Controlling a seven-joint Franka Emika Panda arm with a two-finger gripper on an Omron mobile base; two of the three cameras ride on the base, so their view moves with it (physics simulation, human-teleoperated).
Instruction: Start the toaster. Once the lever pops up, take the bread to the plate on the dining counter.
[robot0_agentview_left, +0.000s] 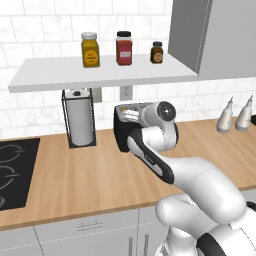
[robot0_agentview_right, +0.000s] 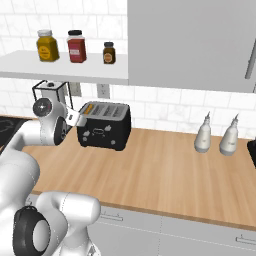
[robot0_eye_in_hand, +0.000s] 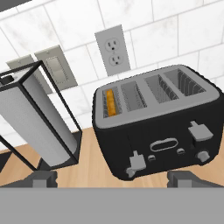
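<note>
Spread wide and holding nothing, my gripper (robot0_eye_in_hand: 112, 178) hangs just before the toaster (robot0_eye_in_hand: 157, 127), a boxy matte-black body with rounded corners and four long slots. Its two grey levers face me. Bread (robot0_eye_in_hand: 112, 103), thin and orange-brown, stands in the leftmost slot. Beside it a wire-framed towel roll (robot0_eye_in_hand: 37, 124) stands on the wood counter (robot0_eye_in_hand: 87, 166). I can read no writing on the toaster.

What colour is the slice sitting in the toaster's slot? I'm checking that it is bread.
Orange-brown; the thin slice in the black boxy toaster shows best in the hand view.
</note>
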